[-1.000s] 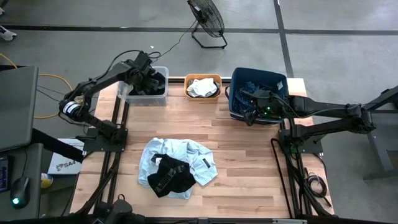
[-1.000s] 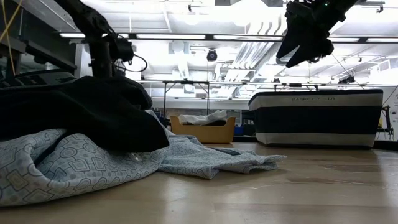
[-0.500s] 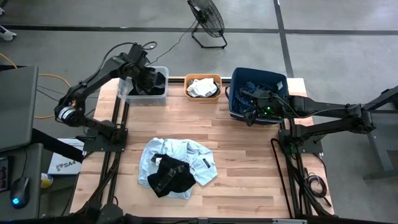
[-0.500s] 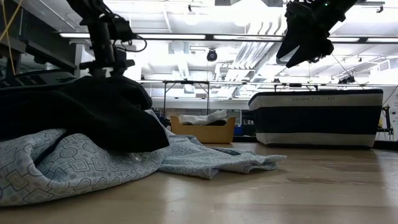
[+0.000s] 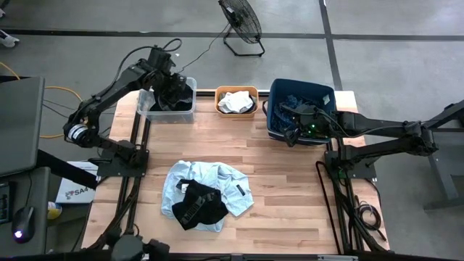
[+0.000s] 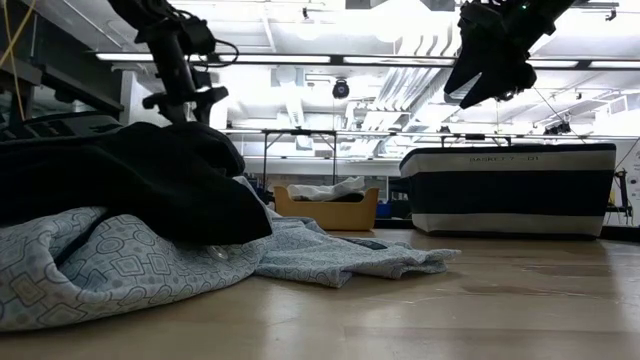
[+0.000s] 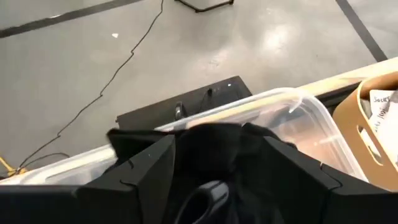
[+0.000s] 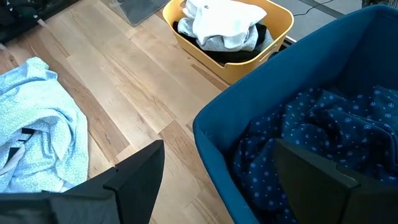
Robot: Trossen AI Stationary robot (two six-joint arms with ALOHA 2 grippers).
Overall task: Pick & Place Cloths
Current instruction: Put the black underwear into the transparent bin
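Observation:
A black cloth (image 7: 211,134) lies heaped in the clear bin (image 5: 148,109) at the table's far left. My left gripper (image 5: 177,90) hangs open just above it; in the low view nothing hangs from its fingers (image 6: 190,98). My right gripper (image 8: 221,180) waits open above the near left corner of the dark blue bin (image 5: 274,109), which holds a navy dotted cloth (image 8: 323,124). A light blue cloth (image 5: 232,181) lies crumpled on the table's near middle, with another black cloth (image 5: 199,206) on top of it.
An orange bin (image 5: 237,90) between the other two holds a white cloth (image 8: 221,18) on darker ones. Bare wood stretches between the bins and the pile, and to the pile's right. A fan (image 5: 243,22) stands on the floor beyond the far edge.
My left gripper has risen out of the clear bin and tipped toward level; the black cloth has stayed in the bin.

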